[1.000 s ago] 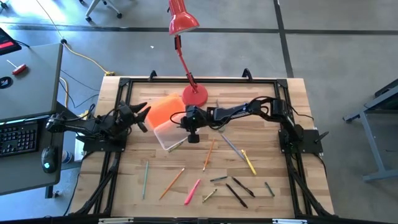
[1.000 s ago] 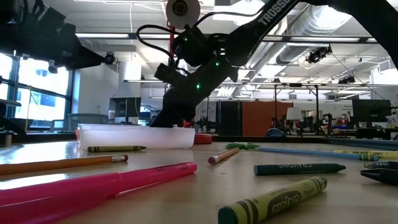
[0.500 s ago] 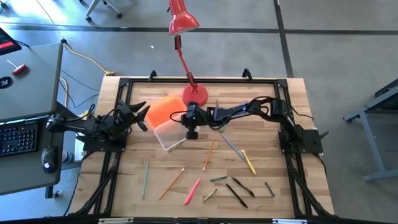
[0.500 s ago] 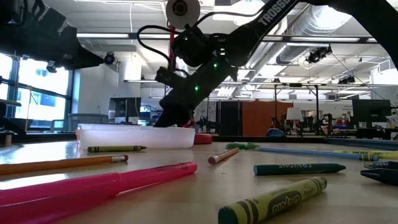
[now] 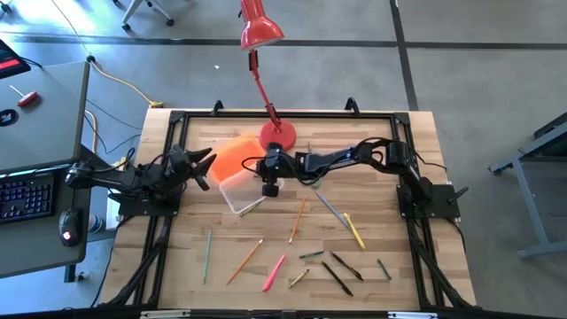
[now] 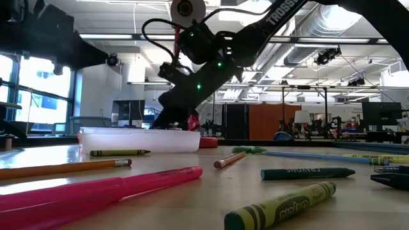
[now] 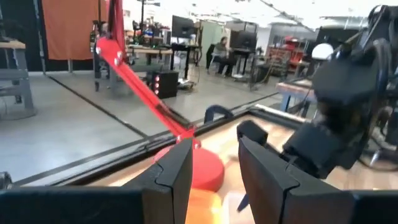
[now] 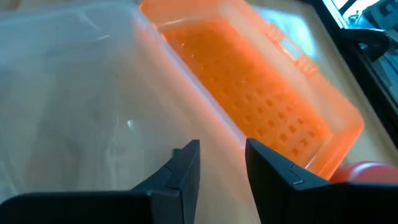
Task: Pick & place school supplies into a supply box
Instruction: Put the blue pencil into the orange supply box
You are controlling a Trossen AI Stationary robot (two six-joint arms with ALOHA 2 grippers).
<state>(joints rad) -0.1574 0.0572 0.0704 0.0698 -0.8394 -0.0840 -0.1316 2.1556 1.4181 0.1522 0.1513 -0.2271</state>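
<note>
The supply box (image 5: 236,191) is a clear tub resting flat on the table left of centre, its orange lid (image 5: 232,159) lying open beside it on the far-left side. My right gripper (image 5: 267,188) hangs open just above the tub's right end, slanting down. In the right wrist view my right gripper (image 8: 222,165) has nothing between its fingers, and a small dark green thing shows in the tub (image 8: 87,99) by the left fingertip. School supplies lie flat on the near half: a green pencil (image 5: 206,255), an orange pencil (image 5: 245,260), a pink pen (image 5: 274,273), a yellow one (image 5: 353,230) and black markers (image 5: 337,275). My left gripper (image 5: 202,166) waits open at the left.
A red desk lamp stands with its round base (image 5: 277,136) just beyond the box, its arm leaning toward the far edge. A thin pencil (image 5: 252,206) lies against the tub's near corner. A dark frame (image 5: 283,115) rims the table. In the low view a pink marker (image 6: 96,191) and crayons (image 6: 281,204) lie close in front.
My right gripper has swung a little toward the table's far-left over the box, turning at the wrist. In the low view its fingers stand wider apart than a second ago. The box and the loose supplies have not moved.
</note>
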